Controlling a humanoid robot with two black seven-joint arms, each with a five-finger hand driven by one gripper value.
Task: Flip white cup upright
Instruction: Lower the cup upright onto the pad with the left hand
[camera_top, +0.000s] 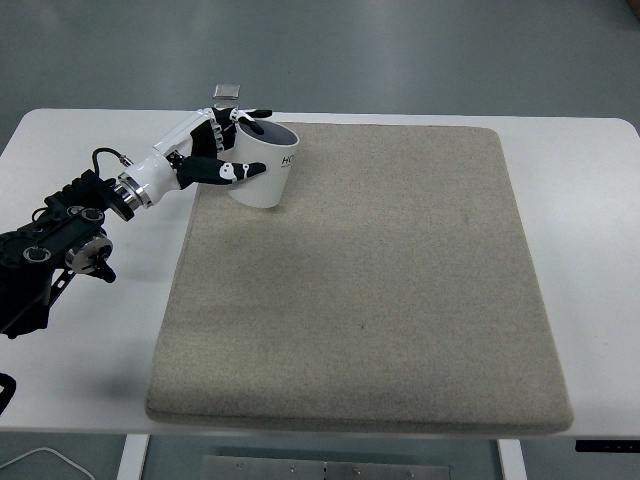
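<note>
**Robot hand grips a white cup at the back of a padded mat**

A white table stands on a grey floor, seen steeply from above. A large beige fabric mat covers most of the tabletop.

From the left edge, the robot's black and white left arm reaches toward the mat's far left corner. Its left hand is closed around the white cup, fingers wrapped over the side and rim. The cup stands with its dark mouth facing up, tilted slightly, its base on or just above the mat; contact is unclear. The right arm is out of view.

Risk, as a judgement: the cup sits close to the mat's edge, so releasing while it leans could tip it onto the bare table.
</note>
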